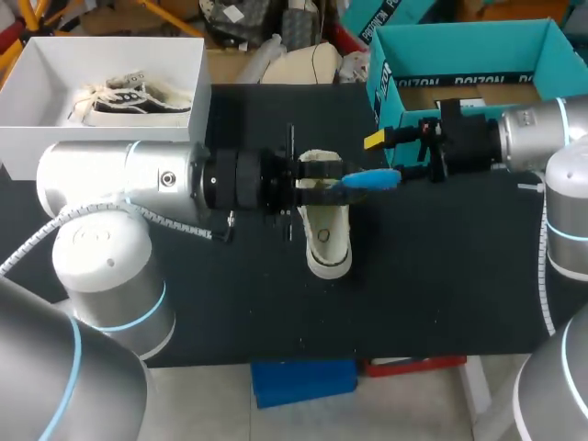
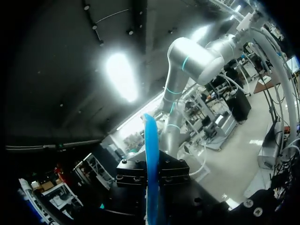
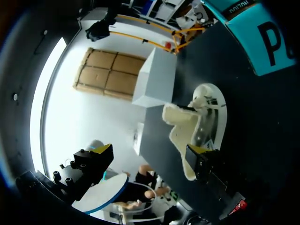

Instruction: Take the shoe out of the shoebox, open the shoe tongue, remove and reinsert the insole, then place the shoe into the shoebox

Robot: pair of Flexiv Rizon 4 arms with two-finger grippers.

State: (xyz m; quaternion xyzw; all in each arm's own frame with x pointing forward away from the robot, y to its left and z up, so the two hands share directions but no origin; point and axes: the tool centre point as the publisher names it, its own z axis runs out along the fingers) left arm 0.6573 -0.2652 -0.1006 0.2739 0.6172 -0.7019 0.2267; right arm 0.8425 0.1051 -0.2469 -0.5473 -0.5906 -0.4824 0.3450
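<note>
- The left gripper (image 2: 152, 172) is clamped on the blue insole (image 2: 151, 140). In the left wrist view the insole stands edge-on, squeezed between the two black finger blocks, and the yellow tips do not show.
- The right gripper (image 3: 150, 150) has its fingers spread wide with nothing pinched. The insole (image 3: 105, 192) lies just beside one finger, touched from that side at most.
- In the head view the insole (image 1: 372, 178) bridges the gap between the left gripper (image 1: 331, 181) and the right gripper (image 1: 390, 156), above the dark table (image 1: 441, 276).
- The shoe (image 1: 328, 234) rests on the table under the left gripper, heel end beneath it, outside the teal shoebox (image 1: 459, 41).
- Only the right wrist view shows the shoe (image 3: 208, 105) opened up, its cream tongue (image 3: 180, 126) flopped out toward the right gripper. The shoebox (image 3: 253, 33) sits off to one side there.
- The head view shows a white box (image 1: 110, 55) holding another pair, behind the left arm. The left wrist view shows neither the shoe nor the shoebox.
</note>
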